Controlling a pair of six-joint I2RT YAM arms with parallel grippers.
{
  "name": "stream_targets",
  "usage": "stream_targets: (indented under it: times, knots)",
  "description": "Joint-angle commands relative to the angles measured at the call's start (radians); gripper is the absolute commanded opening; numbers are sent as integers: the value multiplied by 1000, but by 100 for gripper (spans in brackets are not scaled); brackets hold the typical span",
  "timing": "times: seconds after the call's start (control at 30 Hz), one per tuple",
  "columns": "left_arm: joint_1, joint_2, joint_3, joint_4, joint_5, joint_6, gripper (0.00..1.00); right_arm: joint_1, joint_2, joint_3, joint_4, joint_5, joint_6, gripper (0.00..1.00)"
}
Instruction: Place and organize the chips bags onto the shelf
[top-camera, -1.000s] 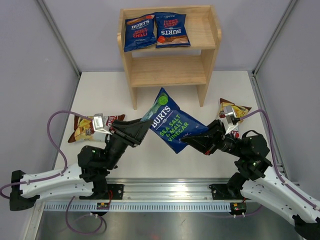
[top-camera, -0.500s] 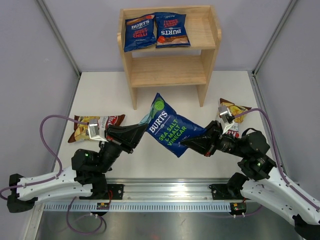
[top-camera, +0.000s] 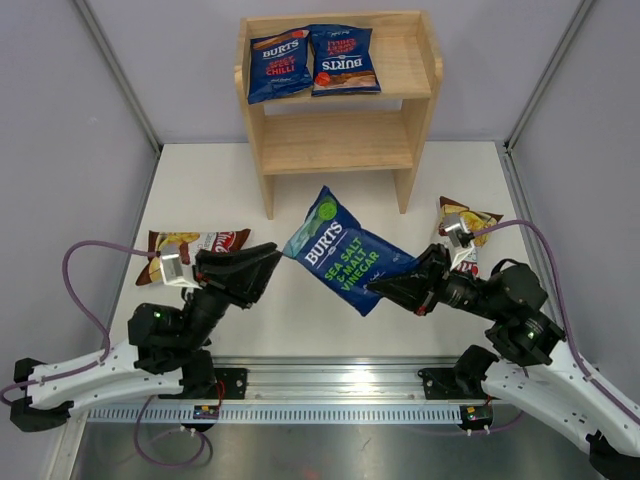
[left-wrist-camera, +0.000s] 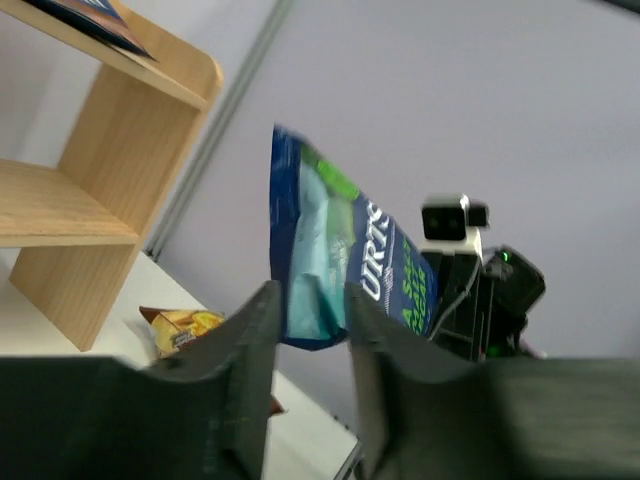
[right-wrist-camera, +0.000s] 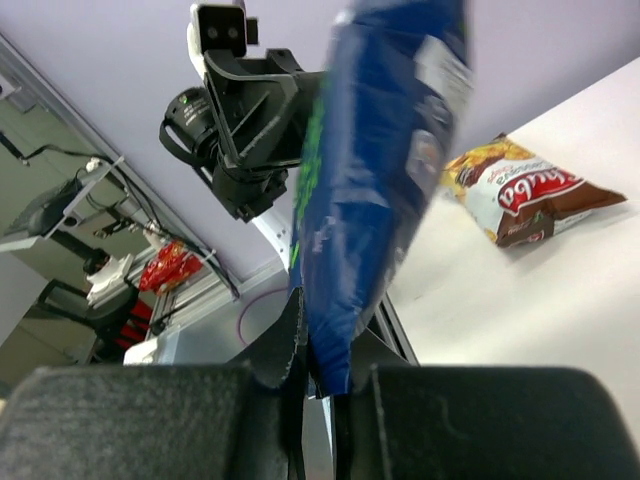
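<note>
1. Right arm's fingers (top-camera: 405, 288) are clamped tight on the lower corner of the glossy dark blue BURTS bag with green lettering (top-camera: 345, 250). That bag hangs tilted in the air, out in front of the light wooden two-tier shelf (top-camera: 335, 140), about level with its middle.
2. Left arm's fingers (left-wrist-camera: 245, 350) are spread apart with nothing in them, right next to that bag's left corner. In the left wrist view you can see the bag through the gap, a bit beyond the tips.
3. On the shelf's top tier, toward its left end, the left red-lettered dark blue BURTS bag (top-camera: 279, 64) and the right red-lettered dark blue BURTS bag (top-camera: 343, 59) lie flat side by side, edges touching.
4. One brown-and-white Chuba bag with a red logo (top-camera: 200, 242) lies on the white bench (top-camera: 220, 190), in front of the shelf and off to its left.
5. The second Chuba bag (top-camera: 482, 220) is on the bench in front of the shelf to its right, partly hidden behind the right arm's wrist camera.
</note>
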Motion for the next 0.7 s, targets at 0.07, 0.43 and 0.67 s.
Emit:
stream_targets:
  times: [0.07, 0.43, 0.67]
  knots:
    - [12, -51, 93, -32, -243, -7, 45, 3, 1, 123, 52, 150, -3, 0]
    - [12, 42, 390, -886, -617, -292, 99, -23, 388, 583, -83, 368, -98, 0]
    - [15, 282, 557, -1283, -471, -327, 99, -232, 688, 931, -112, 404, 136, 0]
